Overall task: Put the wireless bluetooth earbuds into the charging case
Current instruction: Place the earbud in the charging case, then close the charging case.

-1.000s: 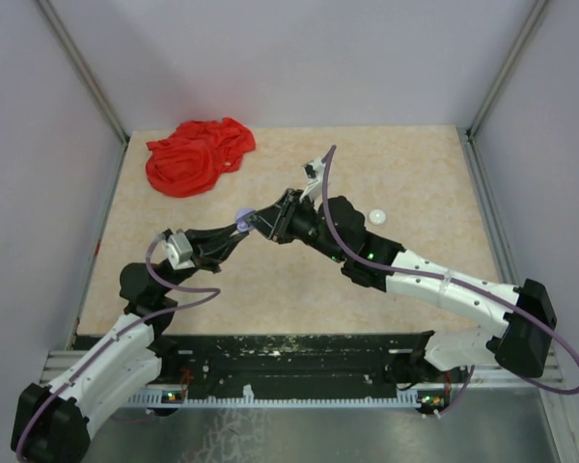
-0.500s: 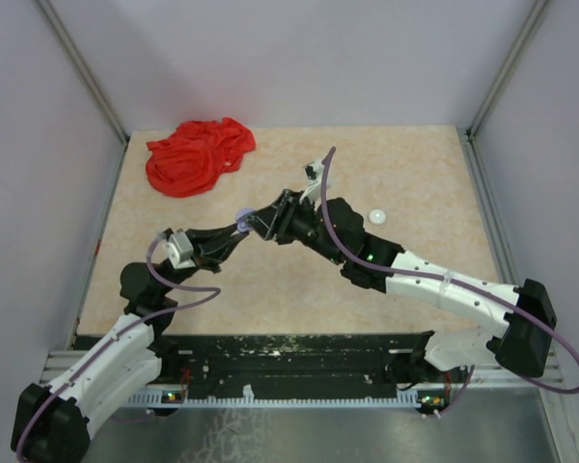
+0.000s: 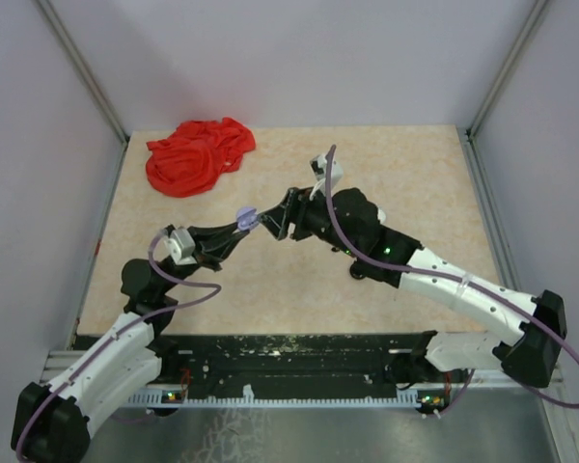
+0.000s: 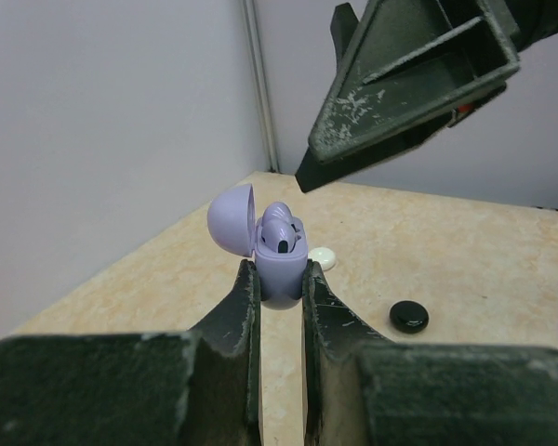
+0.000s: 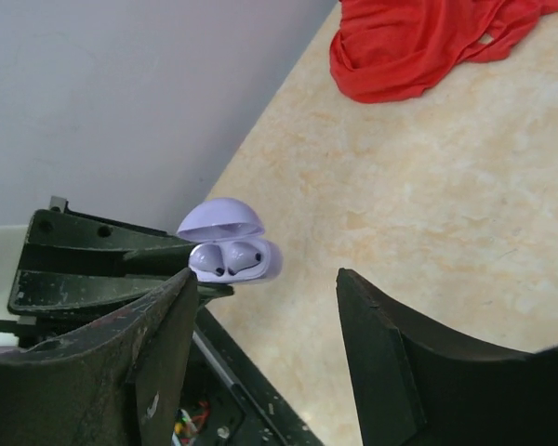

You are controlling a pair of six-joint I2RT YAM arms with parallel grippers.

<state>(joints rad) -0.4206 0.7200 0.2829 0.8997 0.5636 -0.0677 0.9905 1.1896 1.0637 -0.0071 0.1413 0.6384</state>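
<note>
A lavender charging case (image 3: 243, 216) (image 4: 281, 265) (image 5: 234, 253) is held above the table with its lid flipped open. My left gripper (image 3: 237, 225) (image 4: 279, 274) is shut on its lower body. Two lavender earbuds (image 5: 231, 259) sit side by side in its wells; both earbuds show in the left wrist view. My right gripper (image 3: 270, 225) (image 5: 265, 276) stands open just right of the case, holding nothing. One of its fingers (image 4: 409, 84) hangs above and to the right of the case, apart from it.
A crumpled red cloth (image 3: 198, 154) (image 5: 428, 42) lies at the back left of the table. A white round puck (image 4: 321, 257) and a black round puck (image 4: 409, 318) rest on the table beyond the case. Walls enclose three sides.
My right gripper has opened and drawn slightly back from the case, its arm shifting right and now covering the white puck in the top view. The left gripper and case have stayed put.
</note>
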